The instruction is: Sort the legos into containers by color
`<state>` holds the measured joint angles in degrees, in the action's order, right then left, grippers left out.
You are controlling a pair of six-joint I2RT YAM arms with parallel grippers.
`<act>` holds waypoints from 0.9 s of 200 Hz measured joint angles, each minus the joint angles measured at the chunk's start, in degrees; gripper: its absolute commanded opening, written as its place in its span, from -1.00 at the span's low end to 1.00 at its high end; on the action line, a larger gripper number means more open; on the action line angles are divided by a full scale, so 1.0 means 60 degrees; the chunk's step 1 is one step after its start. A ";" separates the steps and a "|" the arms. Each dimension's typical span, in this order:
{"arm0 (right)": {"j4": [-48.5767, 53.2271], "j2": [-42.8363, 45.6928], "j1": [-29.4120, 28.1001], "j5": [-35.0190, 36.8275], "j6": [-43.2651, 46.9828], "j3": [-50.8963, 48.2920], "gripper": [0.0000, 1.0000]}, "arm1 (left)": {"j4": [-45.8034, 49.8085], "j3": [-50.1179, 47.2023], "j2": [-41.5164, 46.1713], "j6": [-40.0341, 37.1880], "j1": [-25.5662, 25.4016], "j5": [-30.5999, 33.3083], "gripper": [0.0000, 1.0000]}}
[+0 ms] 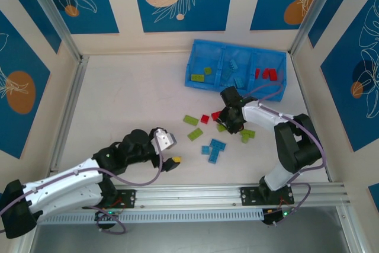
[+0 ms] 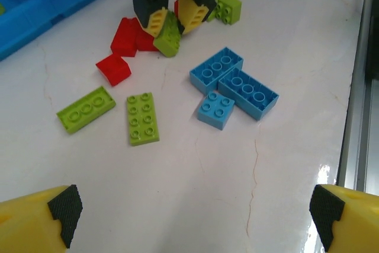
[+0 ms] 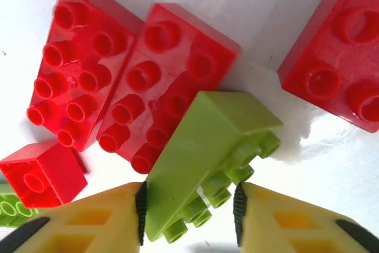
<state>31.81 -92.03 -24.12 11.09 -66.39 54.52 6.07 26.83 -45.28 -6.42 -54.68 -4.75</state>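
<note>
As right jaws close on one green brick [image 3: 201, 146], four red bricks [image 3: 166, 81] adjoin.

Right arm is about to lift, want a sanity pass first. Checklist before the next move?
1. Right gripper shut on the green brick: not yet, still closing, a pad on each side.
2. Brick square in the grip: not ok, it sits tilted.
3. Clear of neighbours: cannot tell, red bricks lie right beside it, perhaps touching.
4. Destination: ok, the tray has green pieces in its left section, with room.
5. Left gripper out of the way: ok, open, short of the pile.
</note>
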 measured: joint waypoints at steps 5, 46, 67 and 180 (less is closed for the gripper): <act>-0.0058 0.0051 -0.0011 0.0015 -0.0040 -0.0036 -0.41 | -0.0022 -0.0047 0.0117 0.0000 0.0000 0.0036 1.00; -0.0390 0.0608 -0.0051 0.0004 -0.0321 -0.0801 0.03 | -0.0160 -0.0219 0.0612 0.0004 0.0000 0.0131 1.00; -0.0149 0.0623 -0.0069 0.0015 -0.0342 -0.1027 0.15 | -0.0171 -0.0237 0.0597 0.0007 0.0000 0.0164 1.00; 0.0412 0.1304 -0.0539 0.0634 0.0288 -0.0947 -0.70 | -0.0382 -0.0415 0.0634 0.0051 0.0000 0.0306 1.00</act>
<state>34.28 -84.20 -27.35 14.90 -64.66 48.84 3.77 24.34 -41.47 -6.11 -54.68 -2.92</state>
